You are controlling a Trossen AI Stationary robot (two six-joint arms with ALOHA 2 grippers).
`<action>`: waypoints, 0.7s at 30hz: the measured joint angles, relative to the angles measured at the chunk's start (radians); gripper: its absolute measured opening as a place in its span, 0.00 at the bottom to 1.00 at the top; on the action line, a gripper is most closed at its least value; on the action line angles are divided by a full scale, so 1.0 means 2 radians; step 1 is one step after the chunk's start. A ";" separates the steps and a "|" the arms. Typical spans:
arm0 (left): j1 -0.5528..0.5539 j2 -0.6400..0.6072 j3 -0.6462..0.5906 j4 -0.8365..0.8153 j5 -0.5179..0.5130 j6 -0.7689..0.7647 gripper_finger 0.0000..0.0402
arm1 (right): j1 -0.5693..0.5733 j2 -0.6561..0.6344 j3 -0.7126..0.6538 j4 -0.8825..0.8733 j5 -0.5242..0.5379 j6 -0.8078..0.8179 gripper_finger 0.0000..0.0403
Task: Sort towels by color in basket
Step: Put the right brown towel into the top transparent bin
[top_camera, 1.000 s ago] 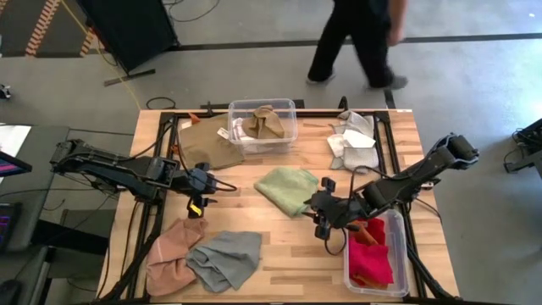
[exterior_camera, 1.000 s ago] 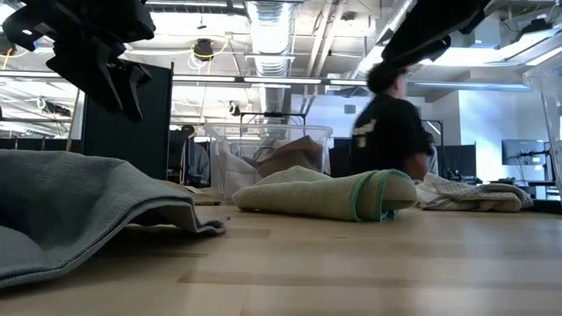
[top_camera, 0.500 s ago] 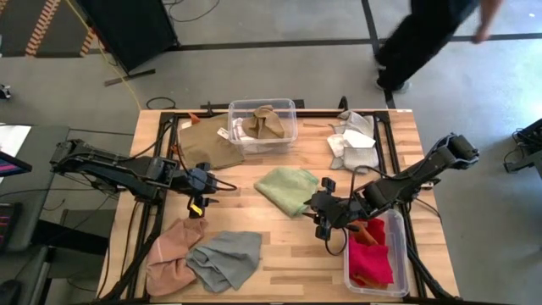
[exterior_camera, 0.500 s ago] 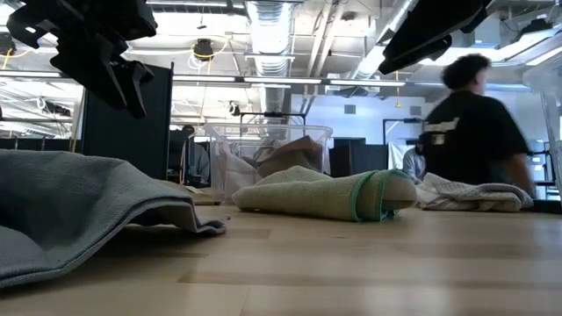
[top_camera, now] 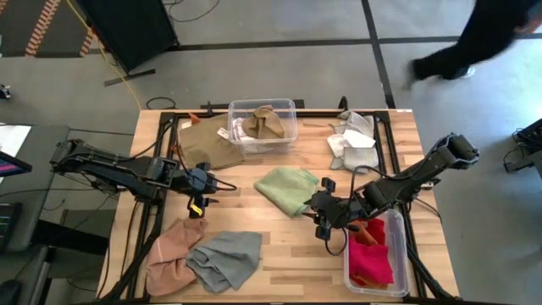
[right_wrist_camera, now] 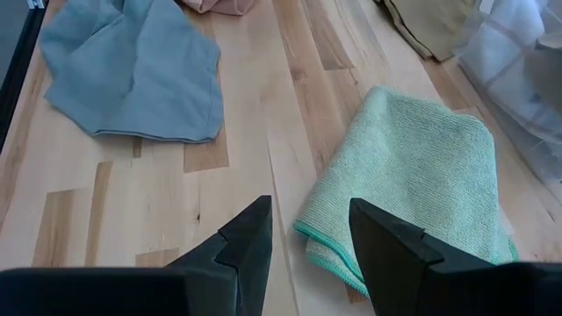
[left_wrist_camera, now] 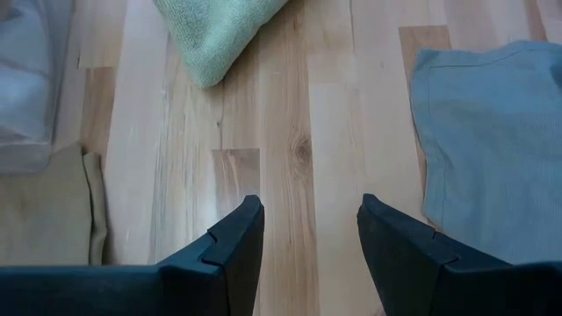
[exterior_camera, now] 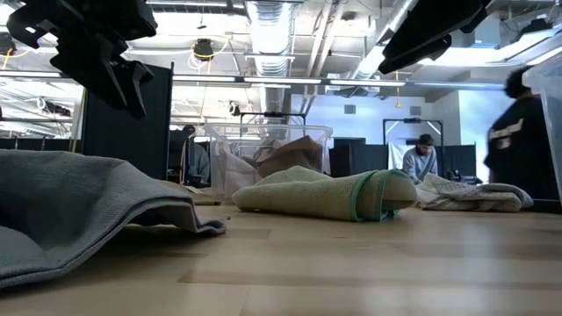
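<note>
A light green towel [top_camera: 288, 188] lies flat in the middle of the table. A grey towel [top_camera: 224, 258] and a pink one [top_camera: 172, 254] lie at the near left, a tan one [top_camera: 207, 142] at the far left, white checked ones [top_camera: 351, 140] at the far right. Red towels [top_camera: 369, 254] fill the near right basket [top_camera: 398, 275]; beige ones [top_camera: 264, 124] sit in the far basket [top_camera: 288, 108]. My left gripper [left_wrist_camera: 307, 230] hangs open above bare wood near the pink towel. My right gripper [right_wrist_camera: 309, 224] hangs open high up by the green towel's right end.
Black rails run along the table's left and right sides [top_camera: 157, 212]. Bare wood [top_camera: 288, 246] lies between the grey towel and the red basket. A person [top_camera: 483, 42] walks on the floor beyond the far right corner; another [exterior_camera: 421, 162] shows far off in the low view.
Both arms have kept still and no towel has moved. The person beyond the table's far edge has walked toward the right.
</note>
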 joint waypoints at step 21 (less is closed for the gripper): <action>0.000 0.004 0.000 0.008 0.000 0.015 0.44 | -0.001 0.000 0.000 0.001 0.000 -0.001 0.45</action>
